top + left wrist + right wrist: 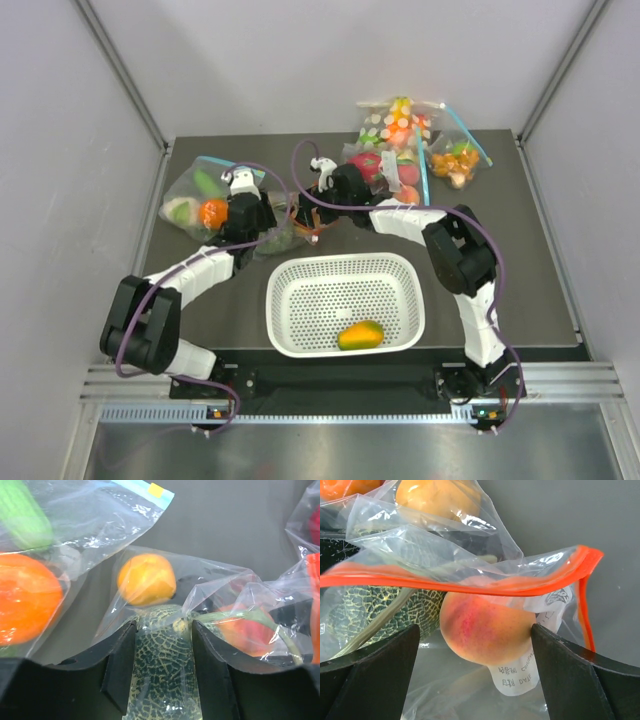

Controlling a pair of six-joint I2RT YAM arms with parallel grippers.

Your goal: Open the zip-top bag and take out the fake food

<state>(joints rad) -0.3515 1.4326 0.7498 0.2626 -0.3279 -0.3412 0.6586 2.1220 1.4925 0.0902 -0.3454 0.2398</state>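
Observation:
The zip-top bag [285,236] lies between my two grippers, its red-orange zip strip [470,584] gaping open in the right wrist view. My left gripper [164,628] is closing on the bag's plastic, around the dark green melon [162,670] inside it. A small orange [146,579] and the peach [245,634] lie beyond in the same bag. My right gripper [475,630] is open at the bag's mouth, its jaws on either side of the orange-red peach [485,625], with the melon [380,607] to its left. The yellow-orange mango [360,335] lies in the basket.
A white perforated basket [290,300] stands at the near centre. A blue-zipped bag [195,195] with toy food lies left of my left gripper [262,228]. More blue-zipped bags [400,125] sit at the back right, behind my right gripper [310,208].

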